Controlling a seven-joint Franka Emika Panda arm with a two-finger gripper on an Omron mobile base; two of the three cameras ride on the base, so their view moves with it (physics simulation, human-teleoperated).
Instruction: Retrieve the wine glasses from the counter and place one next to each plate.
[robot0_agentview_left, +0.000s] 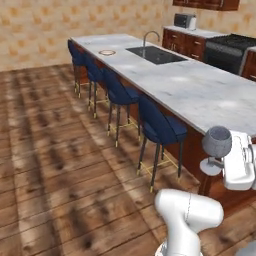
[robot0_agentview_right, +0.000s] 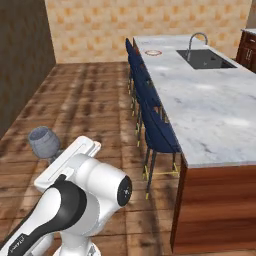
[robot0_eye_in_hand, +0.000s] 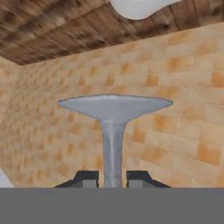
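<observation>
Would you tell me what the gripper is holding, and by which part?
A wine glass, pinched by its thin stem between the gripper fingers.

Wine glass: smoky grey, see-through; stem and foot paler grey in hand view. Island top: white-grey marbling over reddish-brown wood. Stools: deep blue seats, dark legs. Floor: brown planks, dark-streaked. Wall: tan tiles, orange mottling. Plate: white, rim possibly red-orange, too small to confirm.
</observation>
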